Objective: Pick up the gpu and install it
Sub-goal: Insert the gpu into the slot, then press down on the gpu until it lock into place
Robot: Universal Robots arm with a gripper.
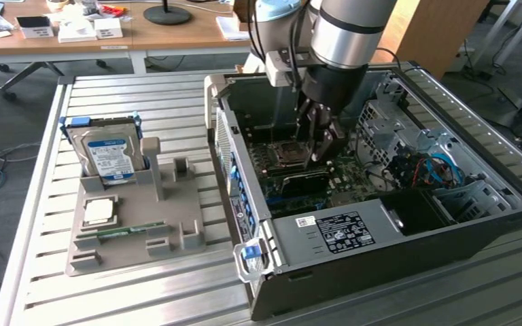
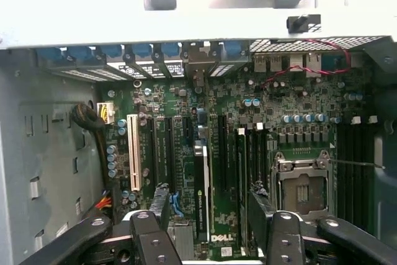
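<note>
gpu (image 2: 200, 193), thin card seen edge-on, standing upright in a motherboard slot, inside the computer case

Fingers (image 2: 273, 228) partly cut off by edge

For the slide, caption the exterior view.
Open gripper lowered inside the computer case above its motherboard; hard drive stands in the parts holder.
</note>
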